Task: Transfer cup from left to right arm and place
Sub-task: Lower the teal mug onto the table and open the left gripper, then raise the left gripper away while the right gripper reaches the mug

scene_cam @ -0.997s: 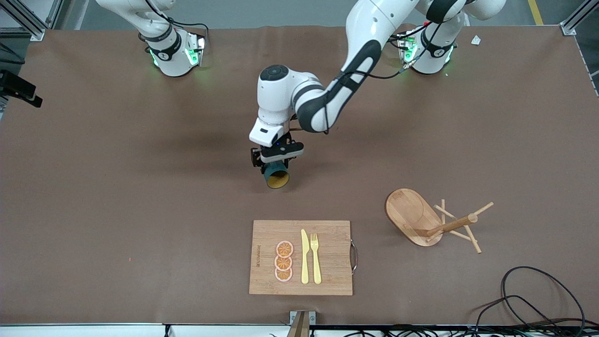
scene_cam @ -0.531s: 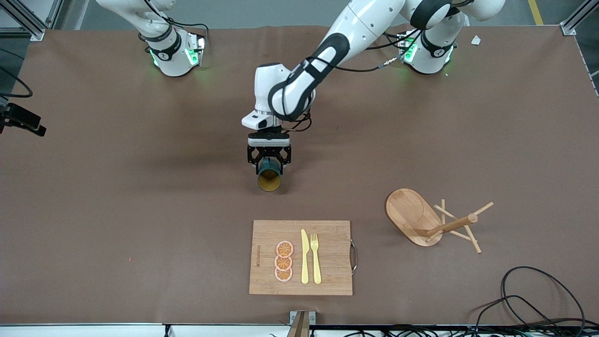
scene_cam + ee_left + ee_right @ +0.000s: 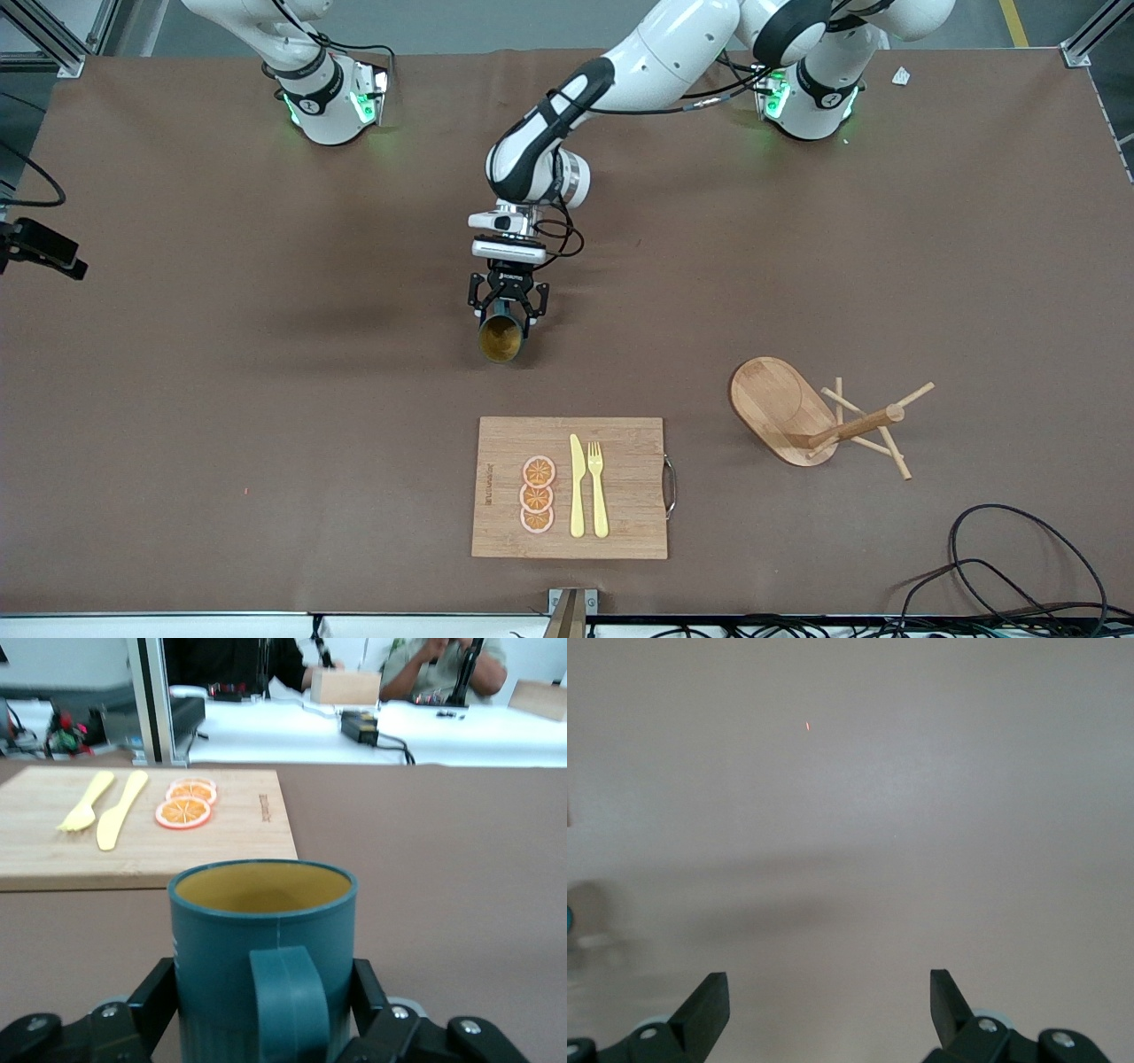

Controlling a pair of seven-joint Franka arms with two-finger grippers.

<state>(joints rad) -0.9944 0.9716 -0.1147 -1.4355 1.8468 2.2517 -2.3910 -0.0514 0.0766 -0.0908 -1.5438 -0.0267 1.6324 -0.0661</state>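
Brown-papered counter (image 3: 221, 399), wide and mostly bare; the left wrist view shows white desks and seated people at the room's edge. Step in hand, as I judge it: left arm lowering the cup to the counter, release not yet begun. Left tool (image 3: 508, 312) hangs over mid-counter, at 12 o'clock from the bamboo cutting board (image 3: 505, 434), fingers closed on the teal cup (image 3: 501, 338). Cup is held upright, ochre mouth toward the front camera; in the left wrist view its handle (image 3: 288, 992) sits between the jaws. Right tool (image 3: 830, 1005) spread wide and holding nothing, over bare counter; its arm waits toward its own end. Next move probably needs the left fingers to open, leaving the cup standing on the counter. At 3 o'clock from the board: upright wooden mug tree (image 3: 824, 416). On the board: orange slices (image 3: 538, 494), yellow knife (image 3: 577, 487), yellow fork (image 3: 598, 489).
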